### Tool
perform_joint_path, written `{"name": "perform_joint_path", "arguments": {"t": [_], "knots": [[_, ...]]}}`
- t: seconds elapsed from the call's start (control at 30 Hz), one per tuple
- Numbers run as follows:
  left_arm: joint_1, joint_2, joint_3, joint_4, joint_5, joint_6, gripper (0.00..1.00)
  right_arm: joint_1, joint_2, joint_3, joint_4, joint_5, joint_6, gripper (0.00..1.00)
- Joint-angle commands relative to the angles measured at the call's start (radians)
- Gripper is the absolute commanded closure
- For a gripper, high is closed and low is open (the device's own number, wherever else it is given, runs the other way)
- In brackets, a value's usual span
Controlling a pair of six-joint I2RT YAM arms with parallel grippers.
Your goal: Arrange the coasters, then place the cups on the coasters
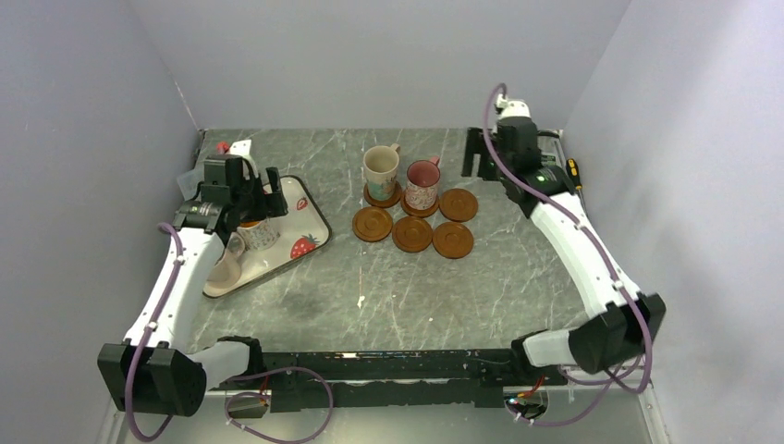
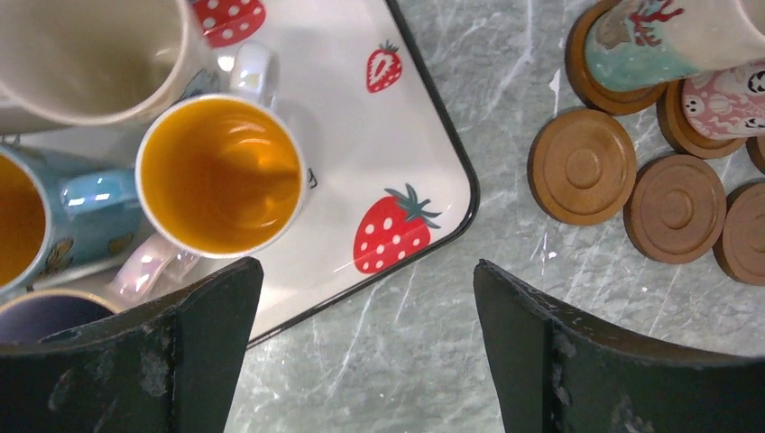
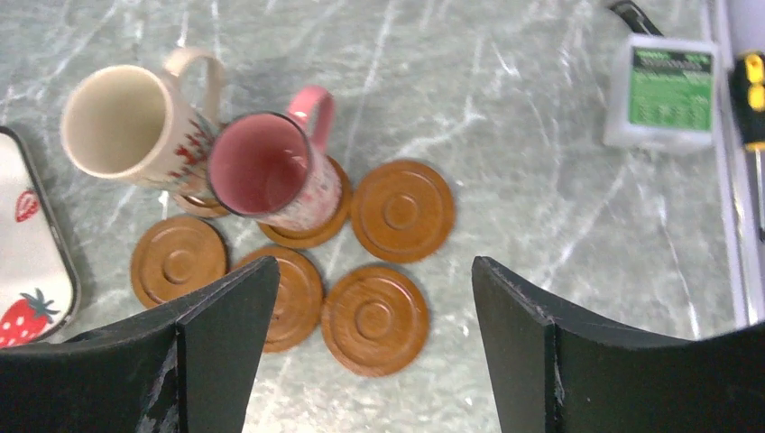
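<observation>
Six brown coasters lie in a two-by-three cluster mid-table. A cream cup (image 1: 381,169) (image 3: 122,122) and a pink-lined cup (image 1: 422,183) (image 3: 266,167) each stand on a back-row coaster. The other coasters (image 1: 458,204) (image 1: 373,224) (image 1: 412,234) (image 1: 453,240) (image 3: 401,209) (image 3: 374,317) are bare. An orange-lined cup (image 2: 221,176), a cream cup (image 2: 86,54) and a blue cup (image 2: 63,221) stand on the tray (image 2: 424,153). My left gripper (image 1: 263,194) (image 2: 365,271) hangs open over the tray's back part. My right gripper (image 1: 481,165) (image 3: 372,266) is open, high behind the coasters, holding nothing.
The white strawberry-print tray (image 1: 310,217) lies at the left, close to the side wall. A white box with a green label (image 3: 668,90) and a yellow-handled screwdriver (image 3: 749,90) (image 1: 575,171) lie at the table's right edge. Walls close in the back and both sides.
</observation>
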Motion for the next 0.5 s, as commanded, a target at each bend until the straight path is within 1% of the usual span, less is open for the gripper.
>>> {"name": "perform_joint_path", "arguments": {"t": [0.0,0.13,0.23,0.37,0.47], "knots": [[0.046,-0.013,0.034,-0.095,0.014,-0.072,0.08,-0.08,-0.125,-0.138,0.001,-0.08,-0.002,0.17],[0.073,0.016,0.036,-0.067,0.054,-0.031,0.12,-0.1,-0.235,-0.237,0.003,-0.121,0.014,0.16],[0.073,0.071,0.09,-0.054,0.06,0.001,0.2,-0.103,-0.287,-0.289,0.007,-0.167,0.038,0.16],[0.074,0.191,0.183,-0.084,-0.012,0.028,0.28,-0.103,-0.328,-0.327,0.01,-0.214,0.063,0.16],[0.075,0.256,0.201,-0.087,-0.056,0.035,0.32,-0.104,-0.352,-0.346,0.006,-0.217,0.079,0.16]]}}
